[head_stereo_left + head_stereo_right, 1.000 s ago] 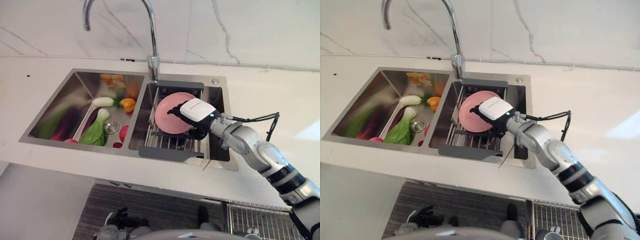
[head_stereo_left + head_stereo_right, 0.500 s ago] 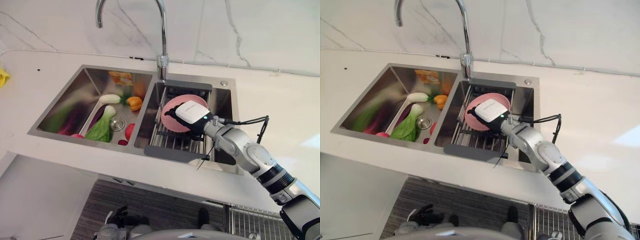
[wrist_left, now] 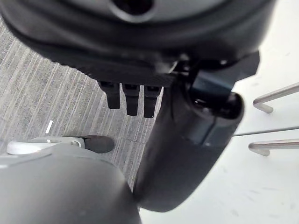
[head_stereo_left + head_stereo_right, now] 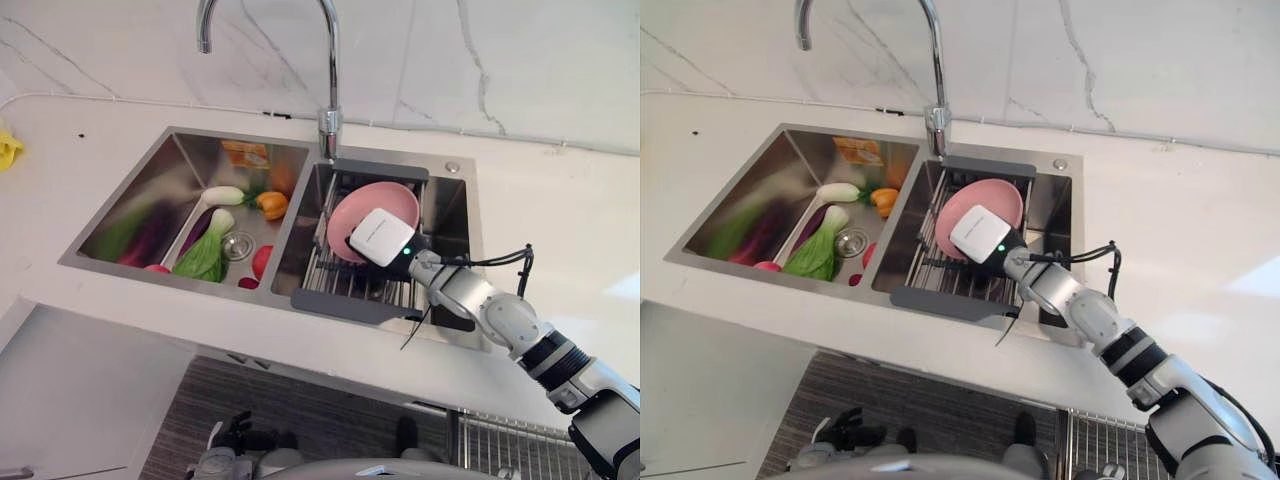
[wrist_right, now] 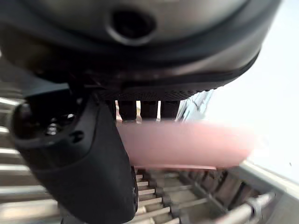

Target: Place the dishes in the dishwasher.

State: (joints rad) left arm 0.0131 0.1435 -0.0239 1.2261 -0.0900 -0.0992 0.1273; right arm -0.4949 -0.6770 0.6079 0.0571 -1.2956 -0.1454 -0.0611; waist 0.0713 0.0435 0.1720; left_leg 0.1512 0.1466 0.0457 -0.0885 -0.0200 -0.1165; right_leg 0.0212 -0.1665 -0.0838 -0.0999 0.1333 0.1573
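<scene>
Hidden and unclear parts around the sink

The right robot hand [image 4: 383, 238] covers the near part of the pink plate [image 4: 385, 203] standing in the dish rack [image 4: 345, 280], and its fingers lie behind its own white back, so their grip cannot be read there. In the right wrist view the plate [image 5: 187, 142] is a blurred pink band whose edges cannot be made out against the fingers [image 5: 127, 108]. The faucet [image 4: 325, 60] is cut off by the top edge. A wire rack [image 4: 505, 445] at the near right runs past the bottom edge. A yellow thing [image 4: 8, 148] at the far left of the tabletop [image 4: 560, 220] is cut by the edge.
</scene>
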